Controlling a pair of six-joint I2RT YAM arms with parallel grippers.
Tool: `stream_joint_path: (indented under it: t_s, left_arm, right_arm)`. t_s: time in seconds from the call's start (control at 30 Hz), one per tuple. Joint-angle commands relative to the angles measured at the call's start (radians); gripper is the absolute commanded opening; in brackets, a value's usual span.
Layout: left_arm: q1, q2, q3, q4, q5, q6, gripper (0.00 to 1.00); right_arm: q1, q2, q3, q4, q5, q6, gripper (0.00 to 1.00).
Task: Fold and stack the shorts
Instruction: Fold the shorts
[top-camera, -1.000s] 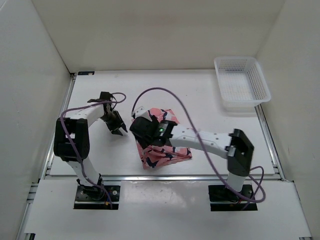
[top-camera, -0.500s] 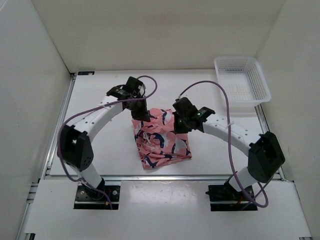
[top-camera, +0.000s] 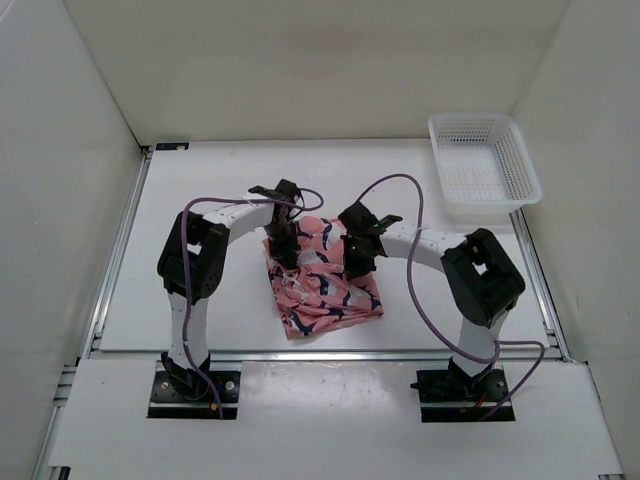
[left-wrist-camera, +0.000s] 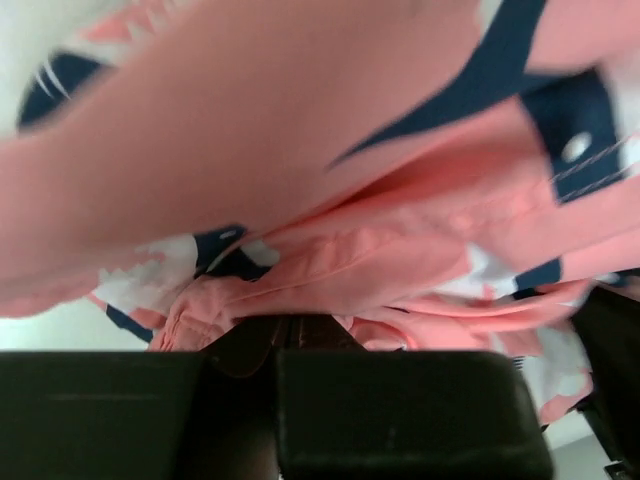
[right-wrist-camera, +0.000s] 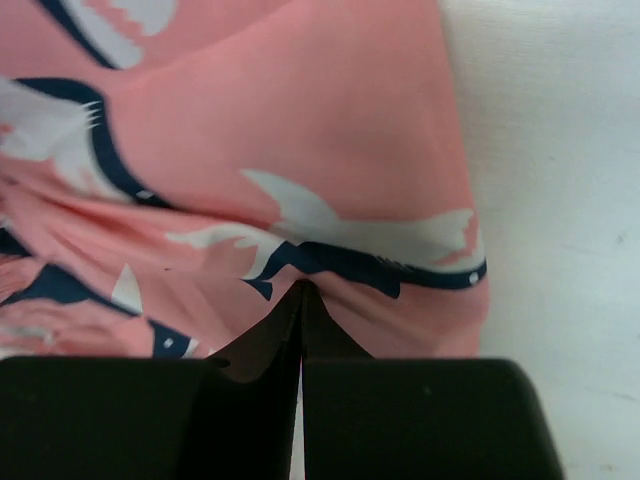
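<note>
The shorts (top-camera: 325, 290), salmon-pink with navy and white whale shapes, lie bunched in the middle of the table between the two arms. My left gripper (top-camera: 283, 250) is over their far left part. In the left wrist view its jaws (left-wrist-camera: 283, 325) are shut with pink fabric (left-wrist-camera: 330, 250) gathered at the tips and draped over the camera. My right gripper (top-camera: 355, 262) is over their far right part. In the right wrist view its tips (right-wrist-camera: 302, 290) meet on a pucker of the printed cloth (right-wrist-camera: 300, 160).
A white mesh basket (top-camera: 485, 165) stands at the back right corner of the table. White walls close in the left, right and back sides. A purple cable loops above each arm.
Both grippers went to the far edge of the shorts and shut there. They have since drawn a little nearer over the cloth, and the arms are folded in more tightly.
</note>
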Motion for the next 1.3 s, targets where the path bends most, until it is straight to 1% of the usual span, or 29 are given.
stream_joint_path:
  t_s: [0.0,0.1,0.23,0.27,0.33,0.37,0.4,0.43,0.47,0.5,0.53,0.57,0.6,0.63,0.67,0.7,0.73,0.87,0.9,0.97,1.0,1.03,1.07,1.1,1.13,1.17,1.2,1.23,1.27]
  left_arm:
    - [0.029,0.021,0.071,0.017,-0.051,0.027,0.1]
    - [0.061,0.064,0.145,0.017,-0.051,0.036,0.1]
    - [0.106,0.174,0.278,0.006,-0.073,0.056,0.1]
    - [0.115,0.194,0.344,-0.006,-0.073,0.065,0.1]
    - [0.127,0.244,0.413,-0.027,-0.063,0.065,0.1]
    - [0.141,0.245,0.485,-0.059,-0.063,0.076,0.1]
    - [0.15,0.254,0.516,-0.06,-0.063,0.076,0.1]
    - [0.15,0.254,0.544,-0.072,-0.074,0.087,0.12]
    - [0.161,0.245,0.609,-0.083,-0.074,0.087,0.16]
    - [0.173,0.234,0.646,-0.122,-0.074,0.1,0.21]
    - [0.173,0.234,0.685,-0.144,-0.074,0.101,0.25]
    - [0.187,0.202,0.717,-0.165,-0.074,0.113,0.48]
    - [0.202,0.181,0.758,-0.182,-0.074,0.123,0.65]
    - [0.202,0.153,0.759,-0.205,-0.065,0.124,0.81]
    - [0.216,0.119,0.759,-0.205,-0.065,0.124,0.92]
    - [0.231,0.04,0.746,-0.205,-0.074,0.124,0.99]
    - [0.241,-0.005,0.734,-0.205,-0.074,0.133,0.99]
    - [0.267,-0.247,0.641,-0.205,-0.1,0.142,0.99]
    - [0.267,-0.357,0.609,-0.205,-0.126,0.142,0.99]
    - [0.267,-0.479,0.468,-0.146,-0.157,0.142,0.99]
    - [0.267,-0.598,0.412,-0.126,-0.166,0.142,0.99]
    - [0.267,-0.657,0.309,-0.097,-0.18,0.142,0.99]
    - [0.267,-0.713,0.256,-0.086,-0.189,0.142,0.99]
    - [0.267,-0.814,0.205,-0.077,-0.212,0.142,0.99]
    - [0.267,-0.864,0.159,-0.077,-0.224,0.131,0.99]
    - [0.267,-0.908,0.074,-0.068,-0.224,0.119,0.99]
    - [0.267,-0.95,0.036,-0.067,-0.238,0.119,0.99]
    - [0.267,-1.025,-0.025,-0.067,-0.253,0.108,0.99]
    - [0.267,-1.057,-0.05,-0.067,-0.254,0.096,0.99]
  right_arm:
    - [0.001,0.039,0.008,0.052,-0.012,-0.004,0.01]
    - [0.001,0.083,0.03,0.052,0.022,0.018,0.01]
    - [-0.018,0.158,0.108,0.052,0.065,0.027,0.01]
    - [-0.031,0.19,0.161,0.052,0.074,0.027,0.01]
    - [-0.053,0.214,0.234,0.027,0.064,0.009,0.01]
    - [-0.053,0.214,0.269,0.012,0.064,0.0,0.05]
    - [-0.053,0.214,0.332,0.001,0.064,-0.014,0.1]
    - [-0.064,0.186,0.36,-0.013,0.082,-0.014,0.25]
    - [-0.064,0.171,0.386,-0.013,0.082,-0.04,0.38]
    - [-0.073,0.157,0.438,-0.035,0.082,-0.049,0.64]
    - [-0.073,0.122,0.462,-0.048,0.093,-0.059,0.73]
    - [-0.083,0.099,0.478,-0.06,0.093,-0.068,0.8]
    - [-0.084,0.041,0.487,-0.069,0.108,-0.082,0.84]
    - [-0.084,0.008,0.487,-0.085,0.123,-0.082,0.92]
    - [-0.084,-0.024,0.487,-0.094,0.167,-0.092,0.94]
    - [-0.096,-0.057,0.477,-0.108,0.191,-0.093,0.96]
    - [-0.108,-0.123,0.476,-0.14,0.211,-0.093,1.0]
    - [-0.166,-0.295,0.398,-0.227,0.326,-0.071,1.0]
    - [-0.18,-0.329,0.378,-0.246,0.349,-0.071,1.0]
    - [-0.225,-0.435,0.302,-0.29,0.405,-0.071,1.0]
    - [-0.261,-0.499,0.276,-0.304,0.406,-0.071,1.0]
    - [-0.28,-0.531,0.227,-0.33,0.406,-0.071,1.0]
    - [-0.292,-0.562,0.201,-0.341,0.422,-0.071,1.0]
    - [-0.315,-0.619,0.176,-0.352,0.433,-0.071,1.0]
    - [-0.324,-0.647,0.151,-0.361,0.456,-0.071,1.0]
    - [-0.334,-0.67,0.1,-0.372,0.456,-0.071,0.95]
    - [-0.344,-0.721,0.069,-0.372,0.456,-0.091,0.94]
    - [-0.344,-0.742,0.046,-0.372,0.468,-0.091,0.94]
    - [-0.353,-0.781,0.027,-0.372,0.469,-0.091,0.95]
